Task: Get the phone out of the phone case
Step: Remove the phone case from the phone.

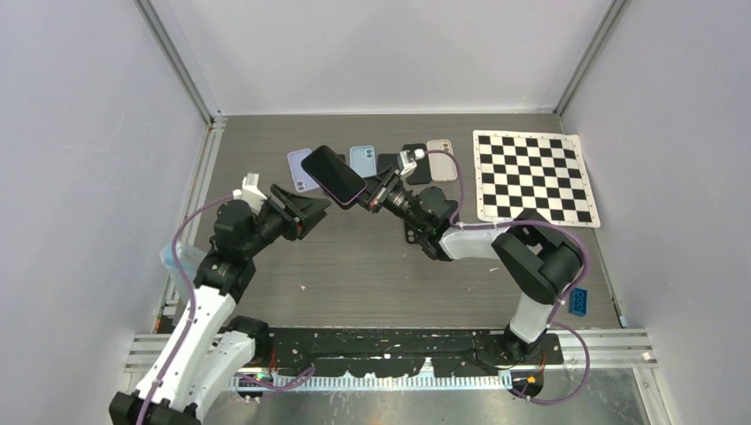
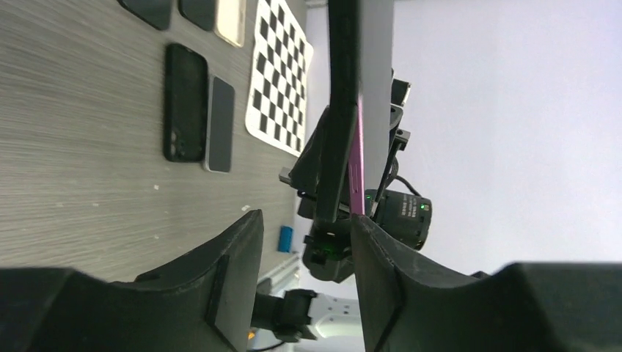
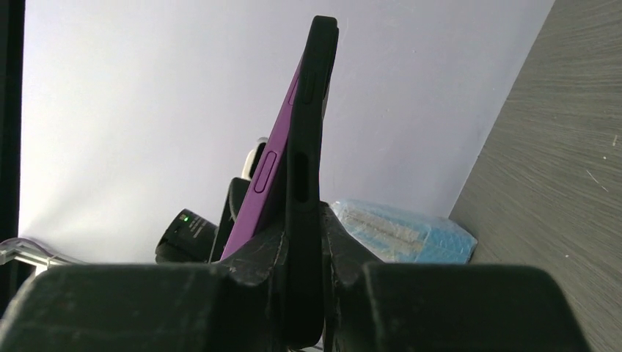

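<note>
A purple phone [image 1: 333,173] in a black case is held in the air above the table's middle, screen up. In the right wrist view my right gripper [image 3: 302,227] is shut on the black case [image 3: 306,147]. The purple phone [image 3: 264,183] leans out of the case along one side. My right gripper [image 1: 367,197] holds the right end. My left gripper [image 1: 321,205] is open just left of the same end. In the left wrist view [image 2: 304,220] the case [image 2: 341,110] and phone [image 2: 357,161] stand edge-on between its spread fingers, and the purple edge meets the right fingertip [image 2: 367,227].
Several phones and cases lie in a row at the back, among them a lilac one [image 1: 299,171], a light blue one [image 1: 363,159] and a beige one [image 1: 440,148]. A checkerboard mat [image 1: 534,177] lies at the back right. A blue block [image 1: 578,301] sits by the right arm, a blue packet [image 1: 168,257] at the left edge.
</note>
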